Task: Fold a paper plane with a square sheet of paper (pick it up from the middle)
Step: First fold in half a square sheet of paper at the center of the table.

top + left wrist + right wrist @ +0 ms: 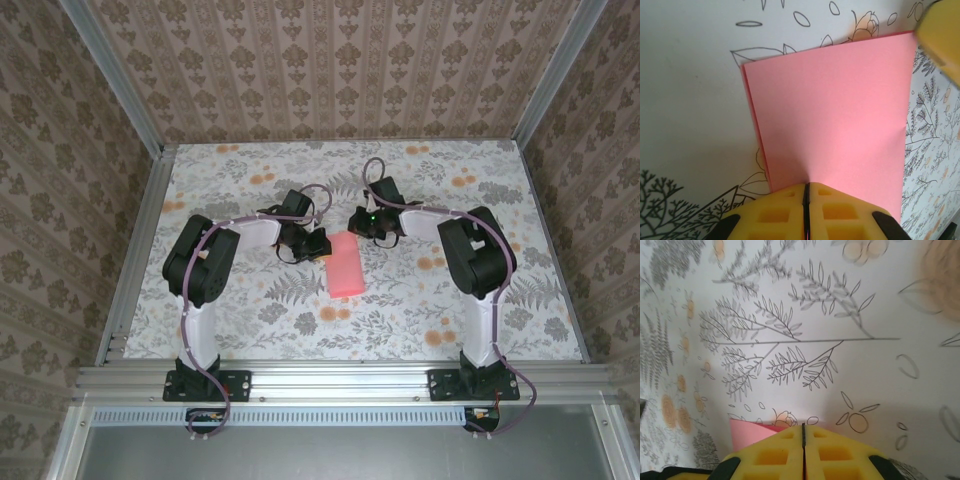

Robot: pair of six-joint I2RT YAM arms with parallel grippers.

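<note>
The flower-printed table [250,320] is filling the middle of the overhead frame, with the left arm [200,265] and right arm [480,250] bending inward from its lower corners. The salmon-pink sheet of paper [345,266] is lying flat at frame centre, doubled into a rectangle. The left fingers [770,217] are pressing together, pressing down on the paper near its edge. The right fingers [840,455] are also pressing together over one corner; whether they are gripping it cannot be told.
</note>
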